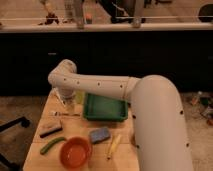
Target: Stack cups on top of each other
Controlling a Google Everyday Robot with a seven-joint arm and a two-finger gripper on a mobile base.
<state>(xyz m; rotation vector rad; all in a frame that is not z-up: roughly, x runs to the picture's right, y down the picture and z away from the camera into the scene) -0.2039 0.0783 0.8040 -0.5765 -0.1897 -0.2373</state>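
Presently: gripper (68, 100), jaws spread, low at far-left corner of table (80, 131), beside green cup (79, 96); rim to be straddled squarely before closing.

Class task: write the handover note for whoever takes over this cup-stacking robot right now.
Gripper: open, nothing seen in it, low over the far left corner of the table.
Pale green cup: upright on the table, between the gripper and the green tray.
Cream-white cup: at the far left corner of the table, by the gripper.
Done: nothing stacked.
Left: grasp one cup and set it on the other.
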